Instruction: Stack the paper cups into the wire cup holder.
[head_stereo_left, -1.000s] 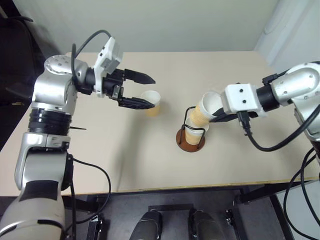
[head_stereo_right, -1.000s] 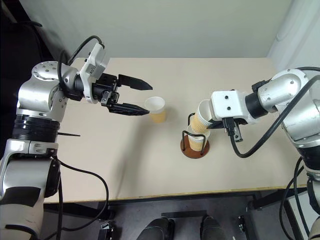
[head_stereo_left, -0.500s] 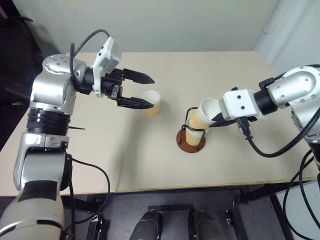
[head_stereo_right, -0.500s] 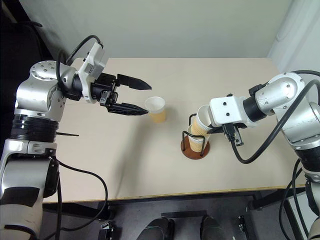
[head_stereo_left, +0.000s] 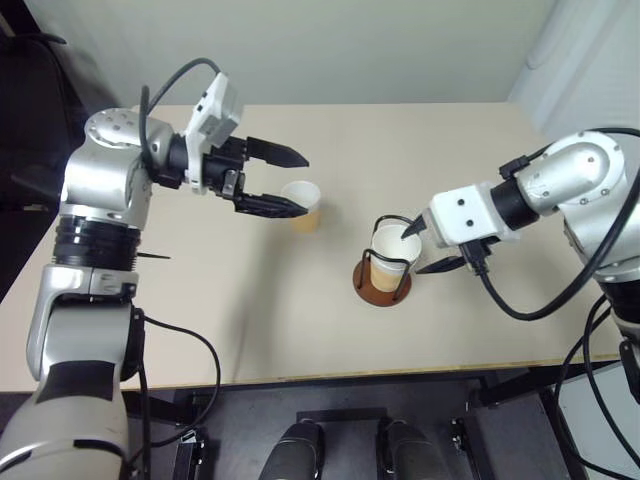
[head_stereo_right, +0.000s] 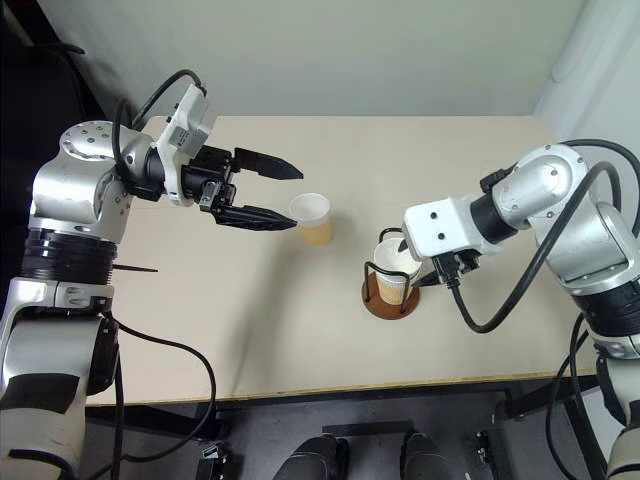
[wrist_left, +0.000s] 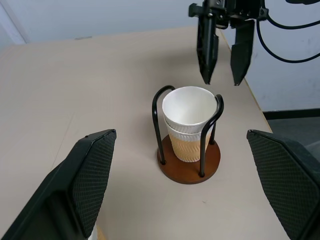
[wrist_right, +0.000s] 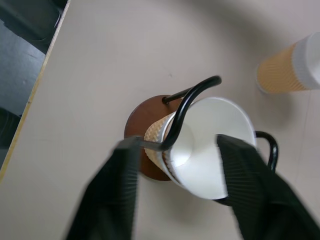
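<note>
A second pale yellow-tan paper cup (wrist_left: 187, 107) has been released by the right gripper (wrist_left: 222, 62) and is now seated upright in the first cup inside the black wire cup holder (wrist_left: 188, 134) on its reddish-brown disc base; half a second ago it was still tilted in the grip. The right jaws are now spread just above the rim. The left gripper (head_stereo_left: 285, 180) is held with jaws wide open, empty, beside the remaining paper cup (head_stereo_left: 302, 206) on the beige desk (head_stereo_left: 250, 300), which is judged to be stacked next.
</note>
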